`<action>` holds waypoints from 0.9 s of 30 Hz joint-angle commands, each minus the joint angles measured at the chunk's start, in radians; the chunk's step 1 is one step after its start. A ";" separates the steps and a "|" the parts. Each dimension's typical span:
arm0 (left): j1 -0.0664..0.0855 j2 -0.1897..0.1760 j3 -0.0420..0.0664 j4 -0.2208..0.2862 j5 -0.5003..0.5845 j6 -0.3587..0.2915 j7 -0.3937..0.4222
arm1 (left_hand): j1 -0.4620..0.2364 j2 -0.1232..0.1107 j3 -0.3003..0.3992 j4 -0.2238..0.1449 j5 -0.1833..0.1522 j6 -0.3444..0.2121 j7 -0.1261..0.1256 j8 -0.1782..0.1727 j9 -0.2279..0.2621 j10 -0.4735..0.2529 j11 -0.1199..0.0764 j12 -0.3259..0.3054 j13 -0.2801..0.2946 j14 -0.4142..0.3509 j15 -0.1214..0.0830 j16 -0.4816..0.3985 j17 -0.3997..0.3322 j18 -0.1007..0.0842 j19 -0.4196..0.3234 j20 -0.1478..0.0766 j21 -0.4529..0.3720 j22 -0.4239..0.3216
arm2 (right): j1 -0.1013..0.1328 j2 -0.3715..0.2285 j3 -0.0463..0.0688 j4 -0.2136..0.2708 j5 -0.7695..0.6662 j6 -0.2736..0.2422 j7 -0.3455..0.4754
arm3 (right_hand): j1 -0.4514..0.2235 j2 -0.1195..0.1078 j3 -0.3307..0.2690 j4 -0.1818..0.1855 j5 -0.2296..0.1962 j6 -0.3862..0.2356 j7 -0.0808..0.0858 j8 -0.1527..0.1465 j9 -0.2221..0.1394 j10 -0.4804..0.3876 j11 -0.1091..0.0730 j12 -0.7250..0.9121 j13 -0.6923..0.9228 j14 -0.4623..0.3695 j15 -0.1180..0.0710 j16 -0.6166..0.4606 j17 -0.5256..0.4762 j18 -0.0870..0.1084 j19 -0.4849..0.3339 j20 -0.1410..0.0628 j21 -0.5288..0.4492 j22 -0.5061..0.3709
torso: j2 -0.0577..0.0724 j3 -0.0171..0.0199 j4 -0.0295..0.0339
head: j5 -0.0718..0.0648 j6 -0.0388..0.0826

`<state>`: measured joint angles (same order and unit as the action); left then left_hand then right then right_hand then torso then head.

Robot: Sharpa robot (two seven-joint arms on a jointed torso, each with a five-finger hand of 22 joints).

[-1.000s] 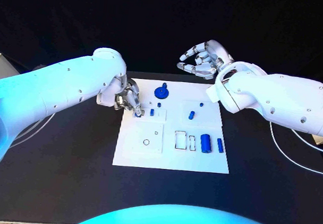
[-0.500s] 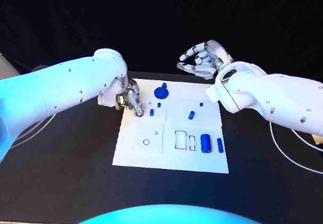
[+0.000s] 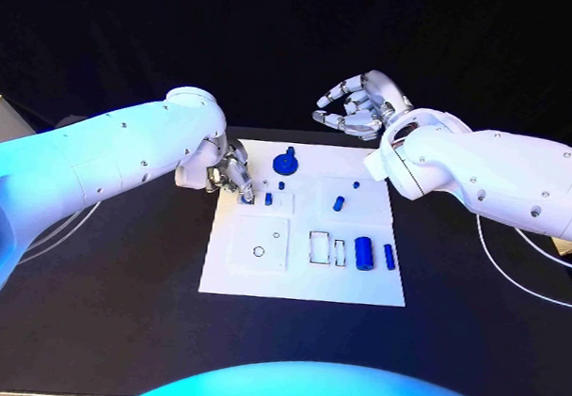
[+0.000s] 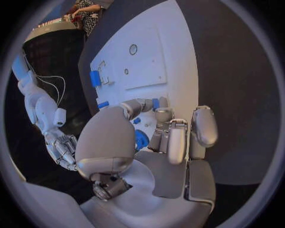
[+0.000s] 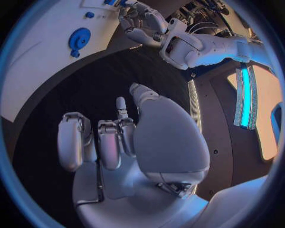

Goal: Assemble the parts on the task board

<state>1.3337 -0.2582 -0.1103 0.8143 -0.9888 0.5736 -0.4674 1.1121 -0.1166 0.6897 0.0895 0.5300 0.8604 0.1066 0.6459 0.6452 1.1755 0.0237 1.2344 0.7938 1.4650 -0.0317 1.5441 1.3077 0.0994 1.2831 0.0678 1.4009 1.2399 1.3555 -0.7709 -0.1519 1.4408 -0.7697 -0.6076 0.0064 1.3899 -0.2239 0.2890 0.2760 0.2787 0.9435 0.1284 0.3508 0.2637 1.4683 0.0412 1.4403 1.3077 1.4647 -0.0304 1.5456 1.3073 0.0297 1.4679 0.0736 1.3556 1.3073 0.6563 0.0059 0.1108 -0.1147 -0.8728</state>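
Observation:
The white task board [image 3: 303,275] lies in the middle of the black table. On it are a blue round knob [image 3: 286,163], small blue pieces [image 3: 268,197] [image 3: 338,202] and two blue cylinders [image 3: 364,253] [image 3: 390,256]. My left hand [image 3: 229,176] hovers at the board's far left edge, fingertips pointing down close to a small blue piece [image 4: 156,102]; I cannot make out whether they pinch anything. The knob [image 4: 141,140] shows behind its curled fingers [image 4: 178,137]. My right hand [image 3: 359,104] is raised beyond the board's far edge, its fingers [image 5: 109,142] curled in around nothing.
A small dark ring [image 3: 258,250] sits in the board's near left square, beside a white rectangular slot [image 3: 320,248]. Black table [image 3: 98,312] surrounds the board on all sides. My right forearm [image 3: 506,181] hangs over the board's far right corner.
My left hand has stayed almost where it was, low over the board. The right hand has stayed where it was.

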 commanded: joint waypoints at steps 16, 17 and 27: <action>-0.014 0.024 -0.005 -0.019 0.009 0.019 -0.010 | -0.012 -0.005 0.196 -0.210 0.021 0.019 -0.011 0.002 0.004 0.016 -0.007 0.009 0.010 0.084 -0.010 0.005 0.204 -0.011 0.009 0.001 0.008 0.002 | -0.001 0.003 0.001 -0.002 -0.009 0.013 0.005 | -0.011 0.000 0.005 0.001 0.002 -0.002 0.002 -0.003 0.001 0.018 0.007 0.001 0.185 0.093 0.007 -0.006 0.213 0.011 0.044 0.005 -0.005 0.206 | 0.001 -0.0006 -0.0008 | -0.002 0.000; -0.014 0.025 -0.006 -0.020 0.009 0.020 -0.010 | -0.012 -0.005 0.196 -0.210 0.021 0.020 -0.011 0.002 0.004 0.016 -0.007 0.009 0.010 0.084 -0.010 0.005 0.204 -0.011 0.010 0.001 0.008 0.003 | -0.001 0.003 0.001 -0.001 -0.009 0.013 0.005 | -0.011 0.000 0.005 0.001 0.002 -0.002 0.002 -0.003 0.001 0.018 0.007 0.001 0.185 0.093 0.007 -0.006 0.213 0.011 0.044 0.005 -0.005 0.206 | 0.001 -0.0007 -0.0008 | -0.002 0.000; -0.016 0.031 -0.008 -0.033 -0.001 0.019 -0.009 | -0.012 -0.005 0.196 -0.211 0.022 0.020 -0.012 0.002 0.005 0.015 -0.007 0.008 0.008 0.085 -0.010 0.005 0.204 -0.011 0.010 0.000 0.008 0.003 | -0.001 0.003 0.001 -0.001 -0.009 0.012 0.005 | -0.011 0.000 0.005 0.001 0.002 -0.002 0.002 -0.003 0.001 0.018 0.007 0.001 0.185 0.093 0.007 -0.006 0.213 0.011 0.044 0.005 -0.005 0.206 | 0.001 0.0002 0.0000 | -0.004 0.000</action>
<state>1.3292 -0.2294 -0.1126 0.7838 -0.9738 0.5767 -0.4663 1.0953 -0.1309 0.6870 0.0865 0.5471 0.8673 0.0997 0.6457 0.6496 1.1853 0.0199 1.2393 0.8024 1.4688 -0.0354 1.5441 1.3077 0.0994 1.2831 0.0679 1.4047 1.2422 1.3552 -0.7686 -0.1520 1.4396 -0.7699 -0.6064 0.0064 1.3898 -0.2239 0.2890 0.2760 0.2787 0.9435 0.1284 0.3509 0.2636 1.4683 0.0411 1.4403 1.3077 1.4647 -0.0304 1.5457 1.3073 0.0297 1.4679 0.0736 1.3556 1.3079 0.6580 0.0055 0.1100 -0.1179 -0.8728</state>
